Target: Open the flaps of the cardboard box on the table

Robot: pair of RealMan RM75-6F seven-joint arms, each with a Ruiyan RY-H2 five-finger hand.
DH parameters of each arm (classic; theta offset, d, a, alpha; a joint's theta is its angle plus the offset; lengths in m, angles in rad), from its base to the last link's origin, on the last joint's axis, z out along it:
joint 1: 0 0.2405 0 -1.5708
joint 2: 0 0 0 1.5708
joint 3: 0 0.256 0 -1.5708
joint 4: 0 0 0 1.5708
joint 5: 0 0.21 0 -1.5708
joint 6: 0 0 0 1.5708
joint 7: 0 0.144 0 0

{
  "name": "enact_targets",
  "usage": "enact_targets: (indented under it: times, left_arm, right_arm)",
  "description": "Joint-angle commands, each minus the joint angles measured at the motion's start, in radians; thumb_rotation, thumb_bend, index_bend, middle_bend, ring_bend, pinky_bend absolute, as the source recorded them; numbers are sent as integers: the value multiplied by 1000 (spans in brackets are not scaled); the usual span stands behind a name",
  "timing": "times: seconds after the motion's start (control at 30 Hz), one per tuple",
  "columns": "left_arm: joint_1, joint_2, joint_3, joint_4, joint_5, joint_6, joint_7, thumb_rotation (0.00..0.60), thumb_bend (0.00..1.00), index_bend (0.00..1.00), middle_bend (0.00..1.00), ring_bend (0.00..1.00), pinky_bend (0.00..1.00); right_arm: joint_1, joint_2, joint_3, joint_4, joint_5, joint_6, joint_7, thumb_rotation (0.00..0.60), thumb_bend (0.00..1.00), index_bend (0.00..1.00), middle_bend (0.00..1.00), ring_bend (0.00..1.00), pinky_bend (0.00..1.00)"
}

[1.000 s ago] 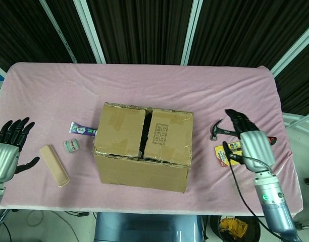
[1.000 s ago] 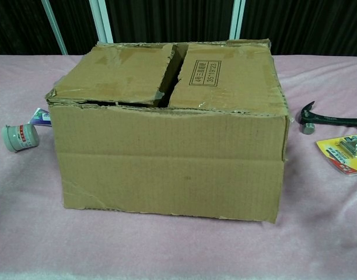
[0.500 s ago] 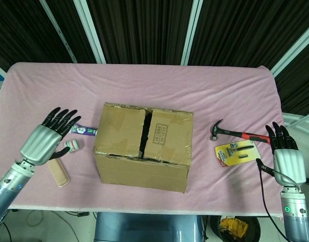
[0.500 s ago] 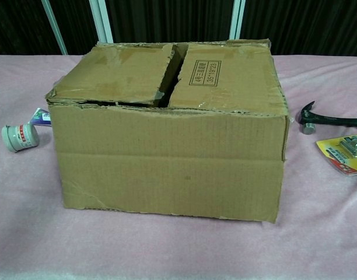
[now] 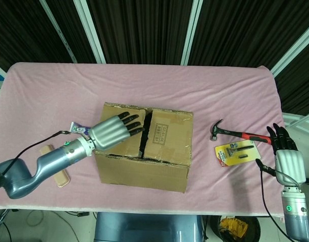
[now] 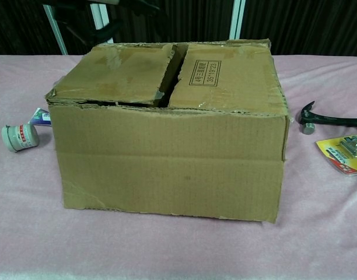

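Overhead, cardboard box [image 5: 143, 146] sat mid-frame on pink worktop [image 5: 195, 91], both top flaps down. Left hand [image 5: 113, 130] lay over left flap [image 5: 122, 128], fingers [image 5: 132, 121] spread, gripping nothing. Right hand [image 5: 287, 155] stood at lower right edge, fingers apart, empty. Chest view alone showed small jar [image 6: 18, 137] left of box; hands barely visible there.
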Motion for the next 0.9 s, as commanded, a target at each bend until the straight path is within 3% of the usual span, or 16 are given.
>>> enact_targets:
  times: [0.03, 0.2, 0.47, 0.7, 0.9]
  left_arm:
    - [-64, -60, -8, 41, -6, -49, 31, 600, 820, 185, 223, 112, 237]
    - [-128, -127, -2, 87, -46, -103, 50, 600, 845, 212, 266, 154, 282]
    - [-175, -193, 29, 129, -90, -133, 106, 600, 934, 318, 426, 286, 344]
    - [-193, -221, 65, 160, -136, -131, 169, 600, 968, 330, 449, 297, 342]
    - [-212, -232, 84, 171, -166, -122, 210, 600, 1000, 441, 609, 412, 426]
  right_arm:
    - [-3, -4, 2, 5, -5, -5, 5, 600, 245, 0, 0, 0, 215]
    - [-7, -8, 6, 12, -14, -14, 10, 600, 248, 0, 0, 0, 215]
    - [-13, -8, 18, 13, -13, -24, 22, 600, 256, 0, 0, 0, 215]
    - [-17, -10, 22, 11, -21, -35, 20, 600, 259, 0, 0, 0, 215]
    - [-21, -12, 28, 11, -29, -34, 17, 600, 270, 0, 0, 0, 215]
